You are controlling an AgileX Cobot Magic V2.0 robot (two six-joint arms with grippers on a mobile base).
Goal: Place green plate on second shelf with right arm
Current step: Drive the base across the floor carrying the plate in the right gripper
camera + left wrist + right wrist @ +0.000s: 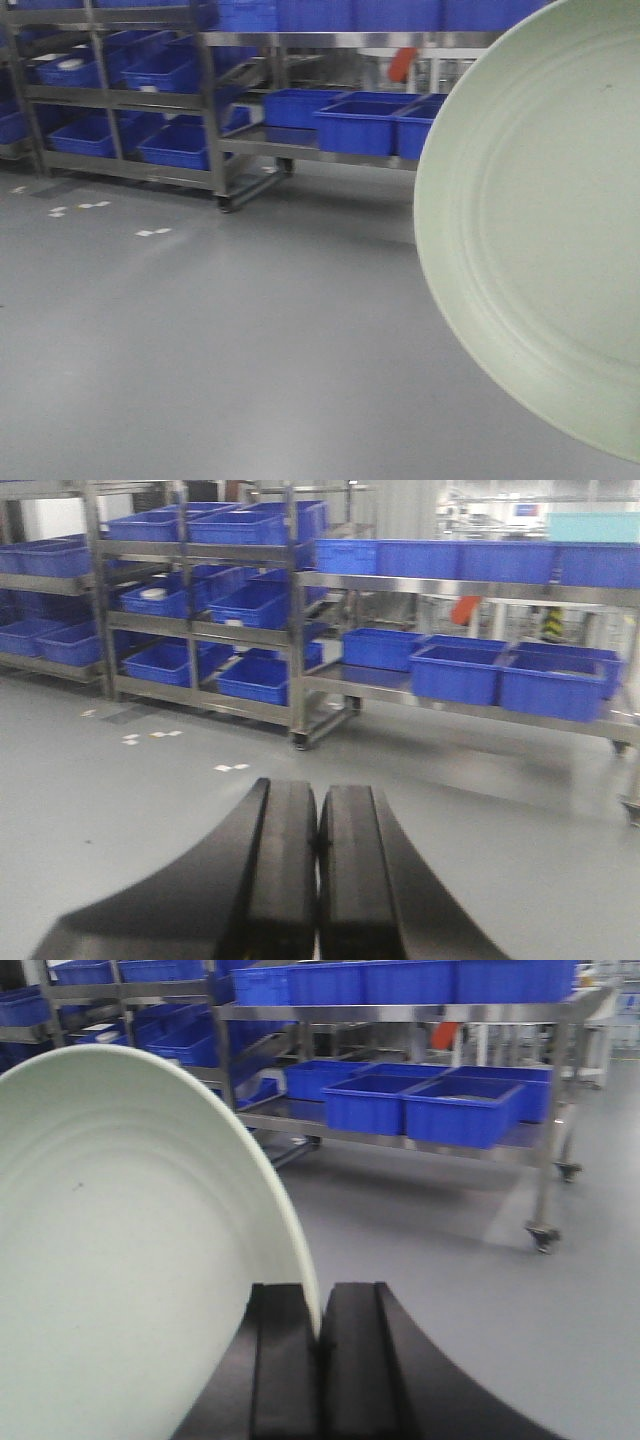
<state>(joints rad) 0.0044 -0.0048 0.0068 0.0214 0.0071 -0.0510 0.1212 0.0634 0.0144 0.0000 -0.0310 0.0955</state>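
**Front view.** The plate is filling the frame from 1 to 5 o'clock. It is standing on edge in the air with its ringed inner face toward the camera. The rack is sitting at 11 o'clock, well apart from the plate, and is carrying blue bins.

**Left wrist view.** The left gripper is showing at 6 o'clock, fingers pressed together on nothing. It is probably idling, since the task names the right arm.

**Right wrist view.** The right gripper at 6 o'clock is pinching the plate's rim, jaws drawn almost together on the thin edge, while the plate is spreading toward 9 o'clock. An edge grip is probably leaving the underside free for laying flat on a shelf. The rack is lying toward 12 o'clock across bare floor, so the approach is not yet made.
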